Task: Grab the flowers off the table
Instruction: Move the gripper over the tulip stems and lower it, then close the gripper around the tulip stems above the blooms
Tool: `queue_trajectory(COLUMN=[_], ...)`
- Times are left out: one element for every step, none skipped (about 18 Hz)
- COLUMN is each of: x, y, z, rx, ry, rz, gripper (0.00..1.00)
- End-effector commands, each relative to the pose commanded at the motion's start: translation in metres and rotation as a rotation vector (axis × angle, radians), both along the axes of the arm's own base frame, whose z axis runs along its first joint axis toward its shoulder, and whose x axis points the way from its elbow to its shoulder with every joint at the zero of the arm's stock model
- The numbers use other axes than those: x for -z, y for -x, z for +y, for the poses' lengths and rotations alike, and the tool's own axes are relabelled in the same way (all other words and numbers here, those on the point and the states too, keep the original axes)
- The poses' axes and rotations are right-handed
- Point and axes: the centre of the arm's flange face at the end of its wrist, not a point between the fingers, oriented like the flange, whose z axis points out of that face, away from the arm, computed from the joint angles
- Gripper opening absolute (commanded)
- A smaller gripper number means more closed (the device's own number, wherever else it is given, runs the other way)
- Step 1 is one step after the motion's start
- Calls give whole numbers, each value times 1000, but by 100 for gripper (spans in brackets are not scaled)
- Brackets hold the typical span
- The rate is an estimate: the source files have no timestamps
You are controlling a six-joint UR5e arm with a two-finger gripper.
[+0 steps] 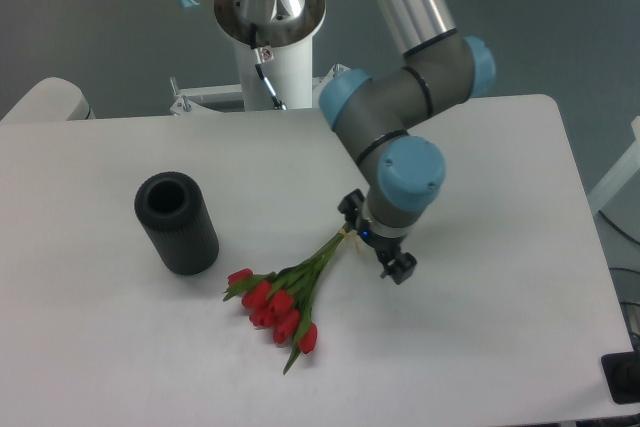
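Note:
The flowers (285,302) are a small bunch of red tulip buds on long green stems. They lie on the white table (480,167) at front centre, buds toward the front left and stem ends pointing back right. My gripper (375,238) points down over the stem ends. Its two black fingers (401,268) stand apart, so it is open. The wrist hides the very tips of the stems, and I cannot tell whether the fingers touch them.
A black ribbed cylinder vase (178,223) stands upright to the left of the flowers, a short gap from the buds. The arm's white base column (268,22) rises behind the table's back edge.

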Motion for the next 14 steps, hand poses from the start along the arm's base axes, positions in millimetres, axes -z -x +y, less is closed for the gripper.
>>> queue_trajectory(x=[1, 3, 4, 4, 6, 10, 13, 17, 19, 22, 25, 28, 29, 31], y=[-1, -5, -12, -17, -23, -31, -38, -44, -47, -47, -48, -49, -51, -52], z=[-1, 0, 5, 10, 14, 17, 19, 21, 22, 22, 22, 23, 25, 26], rx=[-6, -20, -32, -47, -62, -74, -86, -94, -100, -103, -103, -100, -93, -88], ry=[3, 8, 10, 4, 0, 5, 5, 5, -3, -10, -13, -9, -9, -6], rz=[-2, -5, -3, 9, 18, 19, 22, 25, 34, 42, 47, 49, 54, 55], gripper=[100, 100, 100, 100, 100, 100, 100, 100, 100, 100, 100, 100, 100, 96])
